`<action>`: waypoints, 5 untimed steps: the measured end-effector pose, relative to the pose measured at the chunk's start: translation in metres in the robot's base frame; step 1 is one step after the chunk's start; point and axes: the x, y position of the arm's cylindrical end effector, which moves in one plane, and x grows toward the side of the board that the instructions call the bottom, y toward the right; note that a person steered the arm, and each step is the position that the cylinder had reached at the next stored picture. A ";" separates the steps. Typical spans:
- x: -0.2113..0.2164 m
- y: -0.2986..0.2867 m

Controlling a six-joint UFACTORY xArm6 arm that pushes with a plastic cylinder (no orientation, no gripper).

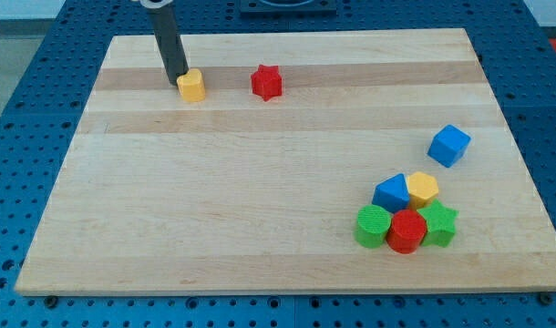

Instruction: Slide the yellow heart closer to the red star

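Observation:
The yellow heart lies near the top left of the wooden board. The red star lies to its right, about one block width of bare wood between them. My tip stands at the yellow heart's left edge, touching or nearly touching it. The rod rises from there to the view's top.
A blue cube lies at the right. Below it is a cluster at the lower right: a blue triangular block, a yellow block, a green round block, a red round block and a green star.

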 end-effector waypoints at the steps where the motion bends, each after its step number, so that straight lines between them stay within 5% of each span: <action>1: 0.013 -0.004; 5: 0.022 0.010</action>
